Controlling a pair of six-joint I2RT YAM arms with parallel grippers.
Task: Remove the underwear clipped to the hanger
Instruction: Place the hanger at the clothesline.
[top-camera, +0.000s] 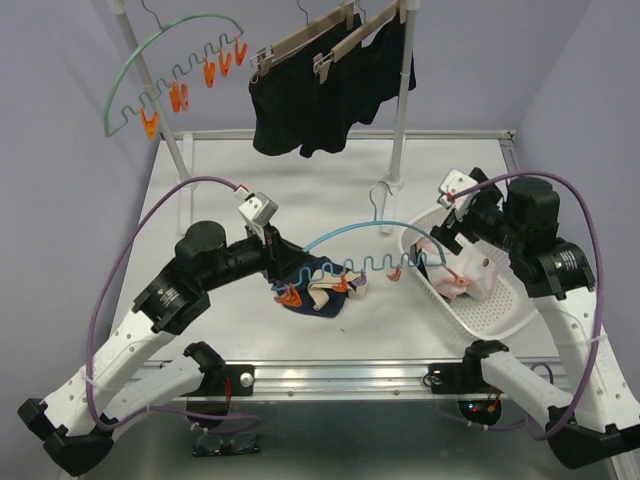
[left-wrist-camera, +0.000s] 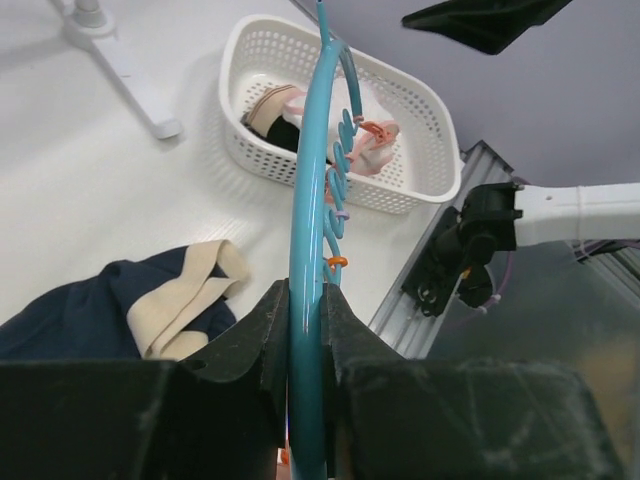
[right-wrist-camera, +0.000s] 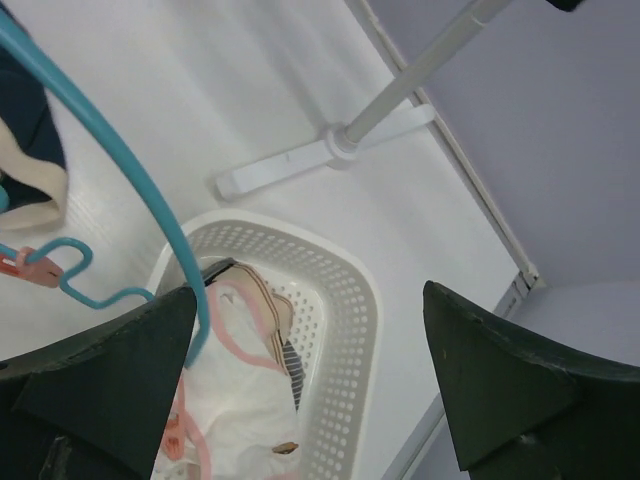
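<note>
The left end effector (left-wrist-camera: 305, 300) is pinched shut on the blue hanger (top-camera: 350, 242). Mid-frame, navy underwear (top-camera: 318, 305) lies on the tabletop (top-camera: 220, 200), unclipped. The right end effector (right-wrist-camera: 310, 292) gapes wide over the basket (top-camera: 505, 322). It has nothing left to tug from the clips, I think.

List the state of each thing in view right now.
left gripper, jaws shut on the teal hanger
right gripper, jaws open above the basket
teal hanger, gripped, one end over the basket
navy underwear, crumpled on the table under the hanger, unclipped
basket, upright, holding a pale garment
black garments, hanging on the rack
</note>
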